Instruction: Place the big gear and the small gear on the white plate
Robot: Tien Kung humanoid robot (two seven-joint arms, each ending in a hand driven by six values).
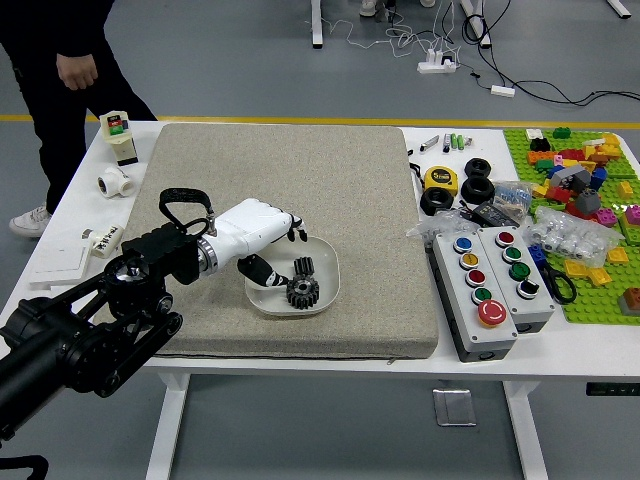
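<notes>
The robot's left arm (90, 325) comes in from the picture's left, over the near left part of the grey mat (370, 210). The big gear (303, 293) lies in the near part of the white plate (327, 256), on the mat. The small gear (304, 266) is also in the plate, just beyond the big one; whether the two touch, I cannot tell.

The left hand (250, 232), white over the back with black tips, reaches over the plate's left side. It is open and holds nothing: the thumb points down into the plate, beside the gears, and the other fingers (297, 228) are spread from it toward the far rim, with a wide gap between. The fingertips look apart from the small gear; whether the thumb touches the plate, I cannot tell.

To the right on the white surface (405, 368) stand two button boxes (478, 330), with black wheels (478, 190) and a yellow tape measure (441, 179) beyond them. At the far left, a person's hand (77, 71) hangs beyond the surface, away from the gears.
</notes>
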